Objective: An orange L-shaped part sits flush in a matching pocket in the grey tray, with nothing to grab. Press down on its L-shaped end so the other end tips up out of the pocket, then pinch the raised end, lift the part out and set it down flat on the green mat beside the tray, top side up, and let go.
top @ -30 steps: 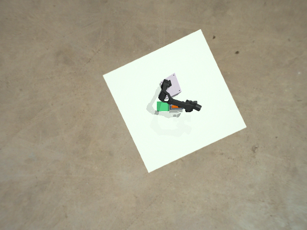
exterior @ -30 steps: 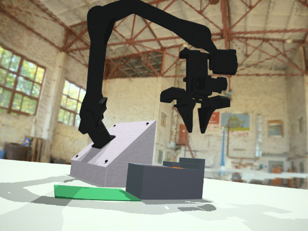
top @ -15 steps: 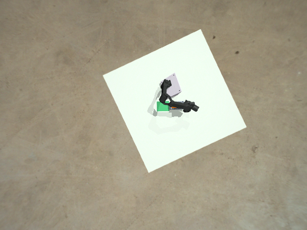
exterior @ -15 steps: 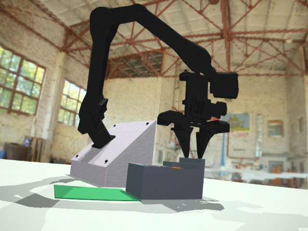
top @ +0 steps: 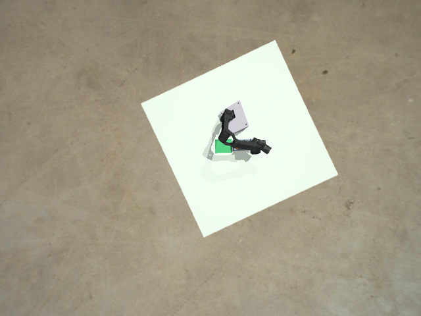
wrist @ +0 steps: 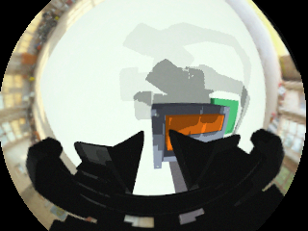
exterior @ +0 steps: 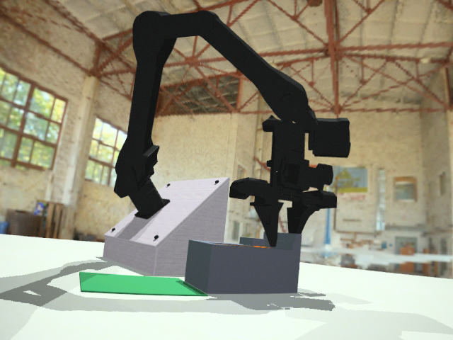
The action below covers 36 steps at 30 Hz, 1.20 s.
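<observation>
Hovering half-spread, empty gripper (exterior: 284,234), orange part (wrist: 192,126) in tray (exterior: 241,272) directly beneath

Pale brick hall, red steel roof trusses (exterior: 329,54), tall paned windows (exterior: 29,120) (sunlit), mottled concrete floor (top: 85,220)

The black arm (exterior: 219,44) rises steeply from its base, bends sharply at the elbow and slopes down to a wrist that points straight down. The gripper (exterior: 285,230) hangs vertical, its two tapered fingers set partway apart with nothing between them, tips low, one slightly below the other.
</observation>
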{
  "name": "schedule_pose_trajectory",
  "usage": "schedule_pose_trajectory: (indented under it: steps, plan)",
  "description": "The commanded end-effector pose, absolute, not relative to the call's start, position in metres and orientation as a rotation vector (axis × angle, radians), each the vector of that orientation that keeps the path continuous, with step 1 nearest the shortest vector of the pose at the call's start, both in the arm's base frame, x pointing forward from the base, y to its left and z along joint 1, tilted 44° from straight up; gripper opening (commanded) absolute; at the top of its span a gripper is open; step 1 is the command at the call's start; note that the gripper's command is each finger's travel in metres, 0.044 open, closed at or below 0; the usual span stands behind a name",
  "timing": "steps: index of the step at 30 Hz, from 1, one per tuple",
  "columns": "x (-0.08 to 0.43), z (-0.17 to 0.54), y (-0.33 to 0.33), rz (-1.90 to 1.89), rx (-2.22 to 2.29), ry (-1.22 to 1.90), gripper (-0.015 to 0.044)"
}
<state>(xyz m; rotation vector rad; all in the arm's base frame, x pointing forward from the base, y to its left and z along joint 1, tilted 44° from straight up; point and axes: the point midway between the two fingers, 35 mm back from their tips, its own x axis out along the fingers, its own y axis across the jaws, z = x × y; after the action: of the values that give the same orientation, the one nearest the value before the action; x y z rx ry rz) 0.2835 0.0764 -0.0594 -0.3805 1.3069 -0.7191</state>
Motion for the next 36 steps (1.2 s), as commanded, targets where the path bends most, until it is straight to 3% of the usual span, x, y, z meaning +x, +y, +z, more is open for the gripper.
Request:
schedule_pose_trajectory:
  steps: [1, 36]
  plan:
    - [0.281, -0.066, 0.067, -0.729, -0.393, 1.314, 0.0180]
    - [0.284, -0.080, 0.057, -0.723, -0.385, 1.309, 0.0180]
